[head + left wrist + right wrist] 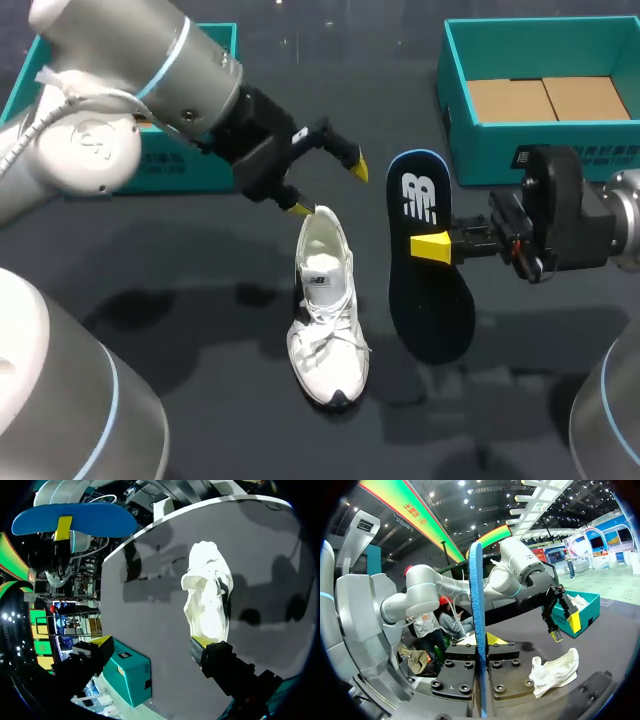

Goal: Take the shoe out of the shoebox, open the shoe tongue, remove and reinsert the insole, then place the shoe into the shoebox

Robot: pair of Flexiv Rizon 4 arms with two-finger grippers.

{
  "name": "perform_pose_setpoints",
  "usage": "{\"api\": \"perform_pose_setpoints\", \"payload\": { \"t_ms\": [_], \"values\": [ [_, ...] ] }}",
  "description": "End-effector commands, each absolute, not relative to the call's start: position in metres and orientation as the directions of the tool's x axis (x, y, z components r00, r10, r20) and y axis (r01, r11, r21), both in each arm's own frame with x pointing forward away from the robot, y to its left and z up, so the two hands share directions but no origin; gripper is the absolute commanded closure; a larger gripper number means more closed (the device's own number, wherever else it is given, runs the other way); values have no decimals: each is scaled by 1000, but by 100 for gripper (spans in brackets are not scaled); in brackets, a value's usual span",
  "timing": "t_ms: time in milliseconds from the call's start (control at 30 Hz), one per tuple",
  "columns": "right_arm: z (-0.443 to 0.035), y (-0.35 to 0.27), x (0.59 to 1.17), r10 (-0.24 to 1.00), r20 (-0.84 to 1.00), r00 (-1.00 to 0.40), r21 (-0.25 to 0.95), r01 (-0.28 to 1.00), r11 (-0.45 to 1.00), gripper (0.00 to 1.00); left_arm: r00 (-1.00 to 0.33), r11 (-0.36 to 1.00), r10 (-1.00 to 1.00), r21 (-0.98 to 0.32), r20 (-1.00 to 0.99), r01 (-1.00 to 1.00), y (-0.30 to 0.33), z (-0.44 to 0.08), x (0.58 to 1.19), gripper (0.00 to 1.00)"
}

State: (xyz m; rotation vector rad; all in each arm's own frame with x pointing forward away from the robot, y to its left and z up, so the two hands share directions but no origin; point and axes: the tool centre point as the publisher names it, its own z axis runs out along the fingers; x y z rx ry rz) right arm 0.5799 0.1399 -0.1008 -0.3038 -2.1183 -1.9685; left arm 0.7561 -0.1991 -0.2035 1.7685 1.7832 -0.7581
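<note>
We note our right gripper [432,247] clamping the insole [432,310] beside the shoe [325,320]; our left gripper [328,189] is spread at its heel.

A white logo [419,197] marks the dark insole [435,300].

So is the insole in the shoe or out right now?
Out. The right hand holds the insole in the air, apart from the white shoe.
</note>
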Motion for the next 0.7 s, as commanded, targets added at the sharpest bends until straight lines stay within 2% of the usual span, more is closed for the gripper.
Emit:
{"api": "perform_pose_setpoints", "payload": {
  "t_ms": [33, 300, 700],
  "values": [
    [-102, 141, 579, -5, 308, -951, 949, 307, 74, 100, -26, 13, 338, -23, -941, 1000, -191, -208, 750, 0],
    [-102, 141, 579, -5, 308, -951, 949, 307, 74, 100, -3, -17, 282, -8, -959, 1000, -196, -210, 753, 0],
    [-102, 141, 579, -5, 308, -951, 949, 307, 74, 100, 101, -52, 143, 94, -985, 994, -215, -179, 754, 0]
  ]
}}
